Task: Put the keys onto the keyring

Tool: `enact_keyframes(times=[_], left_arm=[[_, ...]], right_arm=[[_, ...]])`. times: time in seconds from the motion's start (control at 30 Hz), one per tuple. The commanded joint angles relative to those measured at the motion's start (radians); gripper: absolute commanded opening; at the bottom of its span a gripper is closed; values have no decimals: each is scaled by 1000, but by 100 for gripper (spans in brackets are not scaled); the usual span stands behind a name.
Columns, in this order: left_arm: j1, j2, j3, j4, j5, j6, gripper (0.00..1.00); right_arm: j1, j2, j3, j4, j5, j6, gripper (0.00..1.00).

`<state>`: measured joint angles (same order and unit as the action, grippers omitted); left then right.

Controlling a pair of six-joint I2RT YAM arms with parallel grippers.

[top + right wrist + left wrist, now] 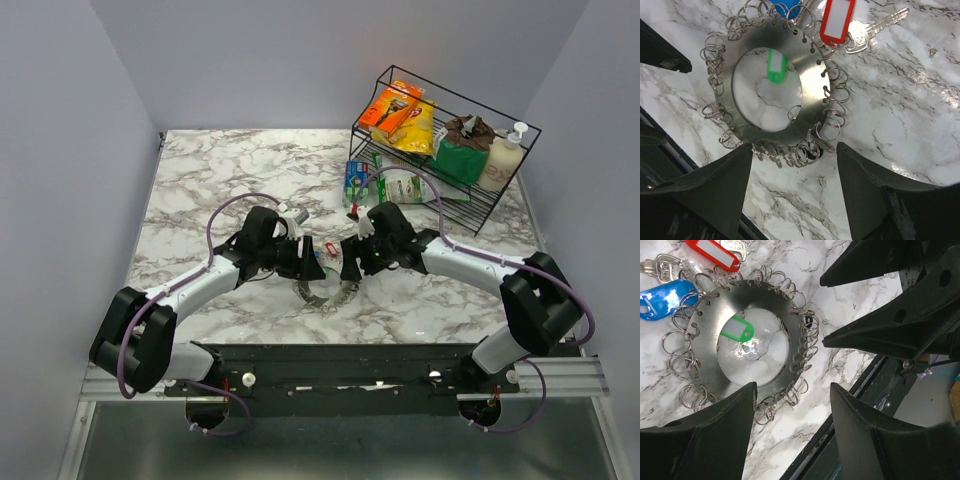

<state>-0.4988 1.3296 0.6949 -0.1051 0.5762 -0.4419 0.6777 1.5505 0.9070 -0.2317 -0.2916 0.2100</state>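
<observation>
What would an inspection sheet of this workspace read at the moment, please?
Surface: marble table top, grey-veined.
Job's things: keyring, a flat steel disc rimmed with small split rings, lies flat; green tag lies in its opening; red tag with a silver key overlaps its rim; blue tag lies at its edge.
Clutter: wire rack at the back right, holding packets and a pump bottle.
Grippers: left gripper and right gripper both open over the disc, holding nothing.
Cables: purple cables loop along both arms.
Surroundings: plain pale walls; black beam, metal rails and dark floor at the front.
</observation>
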Motion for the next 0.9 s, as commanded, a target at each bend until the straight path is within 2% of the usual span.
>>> enact_keyframes(times=[0.0,0.27,0.63,0.87], left_arm=[[-4,0,6,19,-24,-6,68],[-4,28,29,2,-36,-15,70],[-3,40,45,-8,-65,-24,70],[39,25,58,-38,-73,-21,72]], right_arm=[[3,28,24,-24,60,11,76],[3,48,38,-26,58,22,73],[5,69,38,-26,43,20,59],[3,77,44,-26,34,20,58]])
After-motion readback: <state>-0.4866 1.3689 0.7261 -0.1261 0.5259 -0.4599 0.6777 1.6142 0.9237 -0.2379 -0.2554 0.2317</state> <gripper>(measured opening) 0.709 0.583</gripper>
